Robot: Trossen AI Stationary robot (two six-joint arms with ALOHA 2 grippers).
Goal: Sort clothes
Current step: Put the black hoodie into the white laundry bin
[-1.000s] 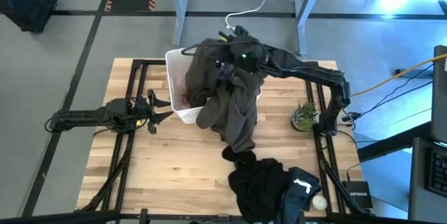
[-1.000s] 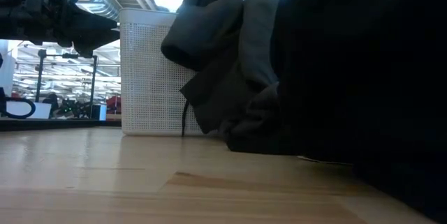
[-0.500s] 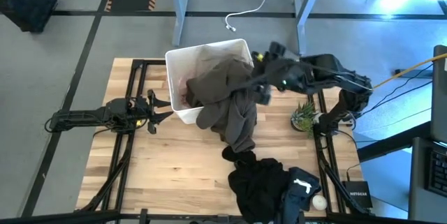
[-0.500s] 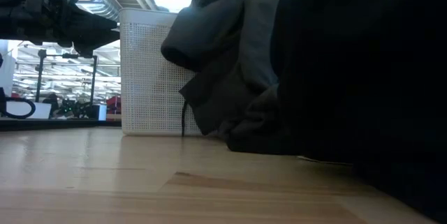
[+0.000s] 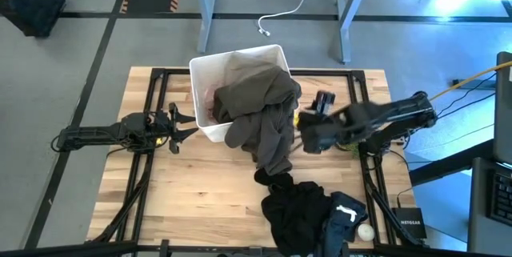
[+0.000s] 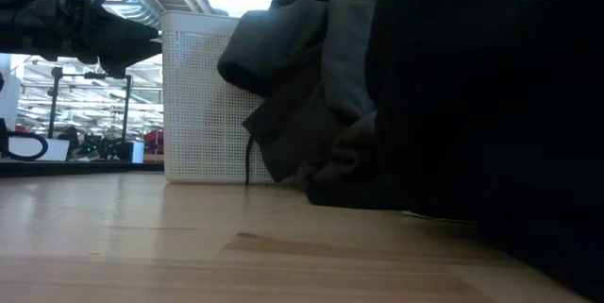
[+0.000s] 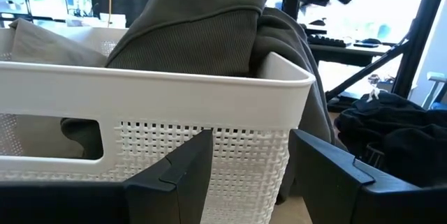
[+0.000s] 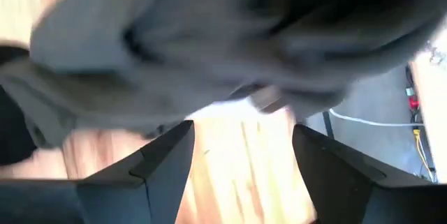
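Note:
A dark olive-brown garment (image 5: 264, 117) lies draped over the white bin's (image 5: 210, 134) right rim, its lower part on the table; it also shows in the left wrist view (image 7: 202, 28) and the low view (image 6: 302, 86). A pale pink garment (image 5: 210, 105) and a beige one (image 7: 42, 42) lie inside the bin. A black garment (image 5: 298, 211) and a small navy one (image 5: 344, 215) lie at the near edge. My right gripper (image 5: 306, 134) is open and empty, just right of the olive garment (image 8: 209, 49). My left gripper (image 5: 189, 121) is open at the bin's left wall (image 7: 209, 147).
A small green plant (image 5: 349, 138) stands right of the bin, partly under my right arm. The black pile fills the right side of the low view (image 6: 491, 105). Bare wood lies at the table's near left (image 5: 192, 201).
My right gripper has let go of the olive-brown garment, which it held up over the bin, and has gone toward the table's right and near edges. The garment's raised part has fallen onto the bin; its lower part has stayed on the table.

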